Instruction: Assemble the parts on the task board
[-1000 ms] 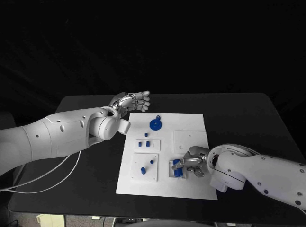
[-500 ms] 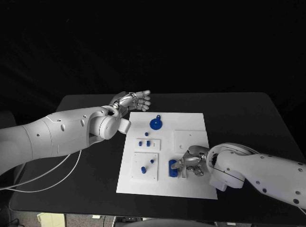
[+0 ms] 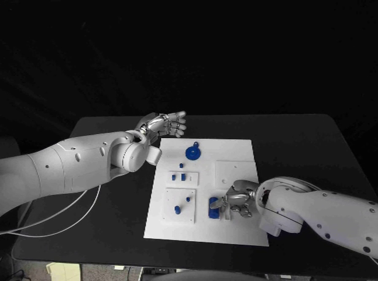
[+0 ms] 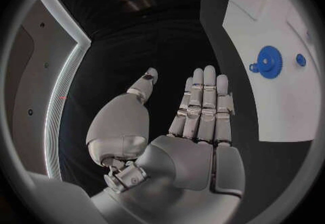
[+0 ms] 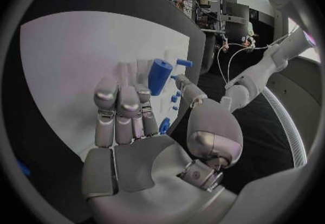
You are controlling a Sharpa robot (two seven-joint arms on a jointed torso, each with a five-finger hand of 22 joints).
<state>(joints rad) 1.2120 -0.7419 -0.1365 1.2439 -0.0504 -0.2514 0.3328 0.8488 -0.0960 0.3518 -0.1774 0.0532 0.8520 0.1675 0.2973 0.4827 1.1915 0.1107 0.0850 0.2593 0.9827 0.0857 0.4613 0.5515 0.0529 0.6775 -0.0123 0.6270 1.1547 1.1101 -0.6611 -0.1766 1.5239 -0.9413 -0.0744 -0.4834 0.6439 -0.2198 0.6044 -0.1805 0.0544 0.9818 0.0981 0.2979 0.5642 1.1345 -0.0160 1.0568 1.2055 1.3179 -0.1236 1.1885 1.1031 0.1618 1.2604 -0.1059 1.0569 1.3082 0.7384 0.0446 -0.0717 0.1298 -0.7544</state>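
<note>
The right hand (image 3: pixel 238 201) rests low over the near right part of the white task board (image 3: pixel 231 149), its fingers close together, holding nothing. A blue cylinder (image 5: pixel 160 76) lies just beyond its fingertips (image 5: pixel 107 96), close by the thumb; whether it touches is unclear. The left hand (image 3: pixel 162 124) hovers flat and empty, fingers extended, off the board's far left corner, well apart from the blue gear (image 3: pixel 192 154).

the board (image 3: pixel 240 153) looks like matt white plastic, smooth. the parts, such as the gear (image 3: pixel 192 153), look like blue plastic. each robot hand, left (image 4: pixel 196 126) and right (image 5: pixel 129 126), has a silvery metallic satin sheen. the bench (image 3: pixel 307 146) is matt black.
</note>
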